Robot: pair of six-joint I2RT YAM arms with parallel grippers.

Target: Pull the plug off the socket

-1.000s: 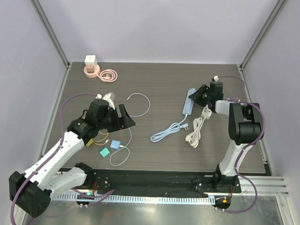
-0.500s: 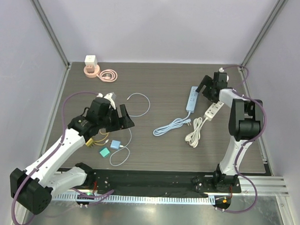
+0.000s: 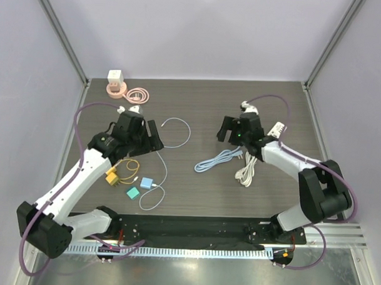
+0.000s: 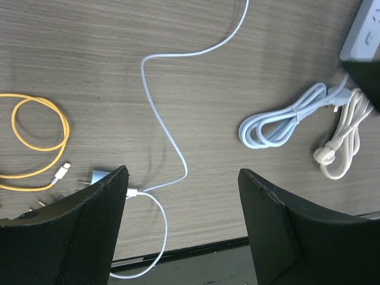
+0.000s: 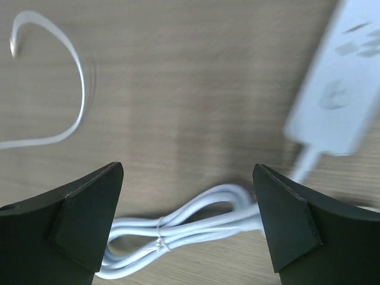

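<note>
Wood tabletop: right gripper has swung left, now hovers beside power strip. It and left gripper gape wide, empty; pull not started.

The top view looks down from behind the arms over the whole counter, while both wrist views face down closer, the right nearest, sharing the coiled blue cord and strip.
</note>
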